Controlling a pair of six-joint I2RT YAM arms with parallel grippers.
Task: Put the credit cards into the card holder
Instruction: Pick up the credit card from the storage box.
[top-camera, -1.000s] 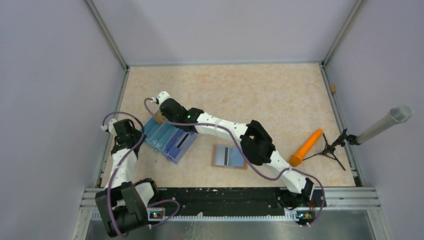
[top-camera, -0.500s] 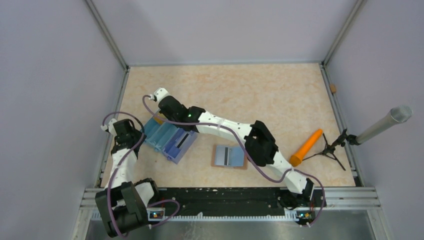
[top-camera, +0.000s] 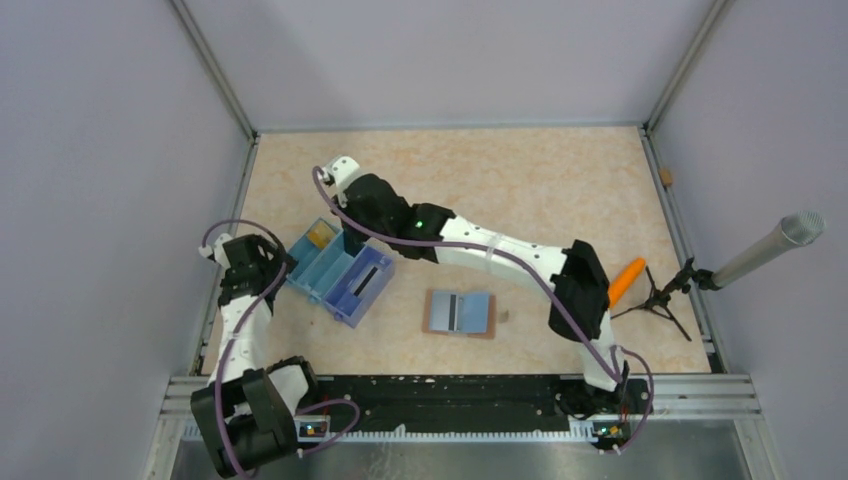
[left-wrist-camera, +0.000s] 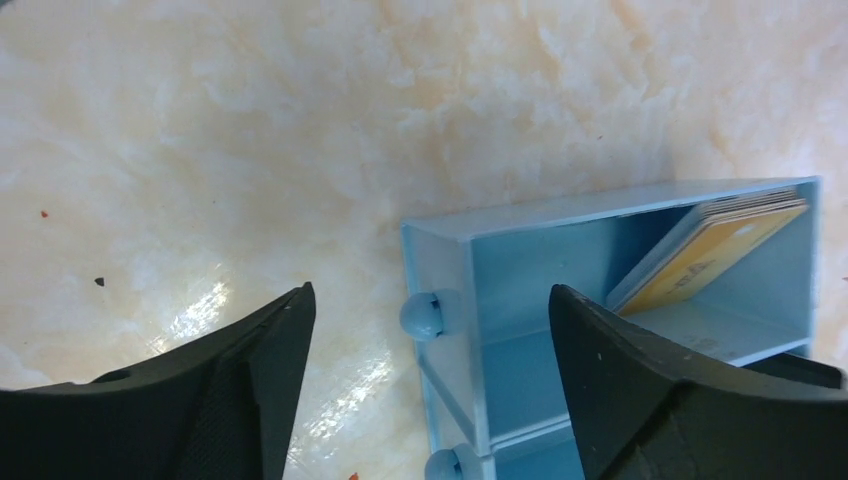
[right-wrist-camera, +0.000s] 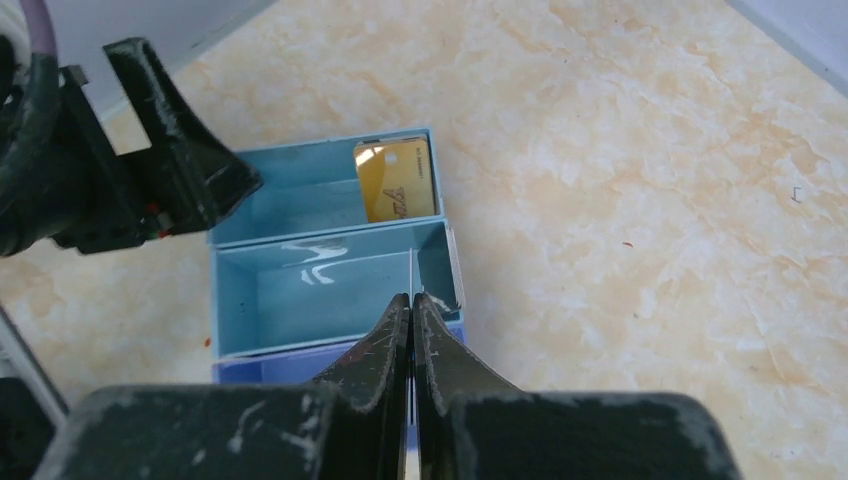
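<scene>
Yellow-gold credit card (right-wrist-camera: 396, 180) leans in the end compartment of the blue divided box (right-wrist-camera: 320, 285), long axis sloping up the wall. Right hand (right-wrist-camera: 411, 298), fingers pressed together, hangs over the neighbouring compartment, the card just beyond its tips. Left hand (left-wrist-camera: 430, 296), spread wide, straddles the box corner. Brown leather card holder (top-camera: 431, 312) lies well apart on the desk (top-camera: 500, 190), nearer the right arm.
</scene>
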